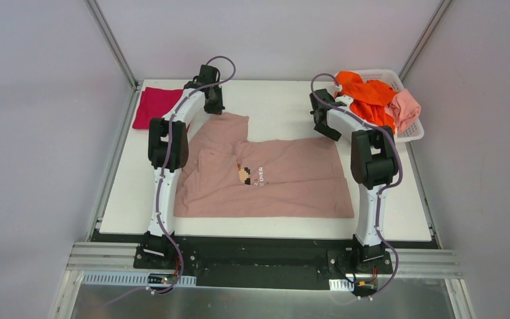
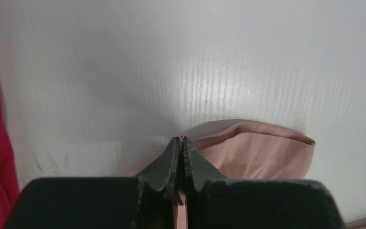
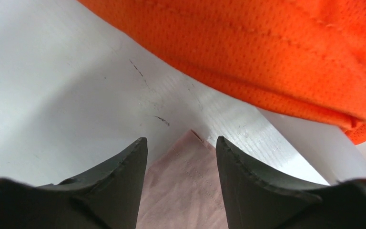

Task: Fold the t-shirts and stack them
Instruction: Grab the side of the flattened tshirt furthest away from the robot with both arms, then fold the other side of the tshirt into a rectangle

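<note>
**Far edge of a spread tee, one corner gripped and one straddled**

The dusty-pink t-shirt lies flat on the white table, its pixel print face up, placed centrally so both arms can reach its far edge. The left gripper has its serrated fingers pressed together on a fold of the shirt's stitched hem, near the far-left corner. The right gripper stands with its jaws apart, a far-right corner of the same cloth lying between them and not yet pinched. Taking both far corners would probably let the arms draw that edge over in a single fold.

The pink cloth is a soft, matte knit that rumples along its left side. The orange t-shirt is a coarser mesh weave. It is heaped with a salmon-pink t-shirt in the white lattice basket, awaiting a turn. A crimson t-shirt rests folded at the table's far-left corner, presumably the base of the stack.
</note>
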